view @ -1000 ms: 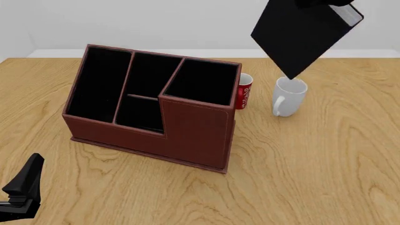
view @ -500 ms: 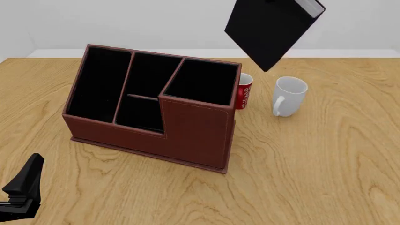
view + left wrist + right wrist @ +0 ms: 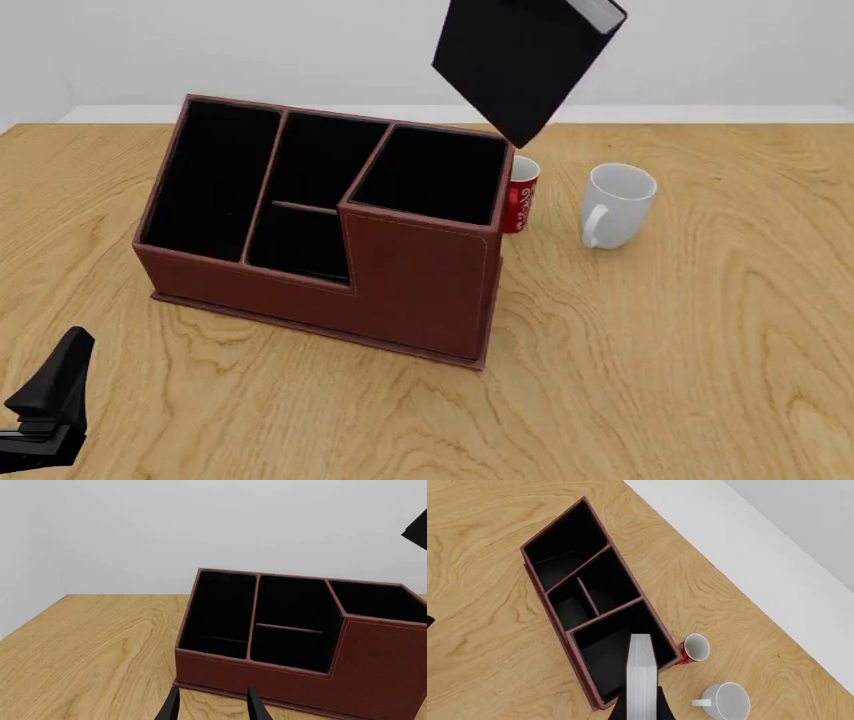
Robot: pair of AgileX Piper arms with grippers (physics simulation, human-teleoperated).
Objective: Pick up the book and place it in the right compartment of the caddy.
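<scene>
The black book (image 3: 514, 65) hangs tilted in the air, its lowest corner just above the back right edge of the caddy (image 3: 400, 280). The right wrist view looks down the book's white page edges (image 3: 640, 677) onto the right compartment (image 3: 602, 652). My right gripper (image 3: 641, 709) is shut on the book; it is above the front view's top edge. The right compartment (image 3: 430, 175) holds nothing. My left gripper (image 3: 210, 711) is open and empty, low at the table's front left (image 3: 47, 405), facing the caddy (image 3: 267, 675). A book corner (image 3: 419, 530) shows in the left wrist view.
A white mug (image 3: 617, 205) stands to the right of the caddy, and a red can (image 3: 521, 195) stands close against the caddy's right side. Both show in the right wrist view: the mug (image 3: 724, 700) and the can (image 3: 694, 650). A white wall lies behind the table.
My right gripper has carried the book to the left, from above the mug to above the caddy's right compartment edge. The left arm has not moved.
</scene>
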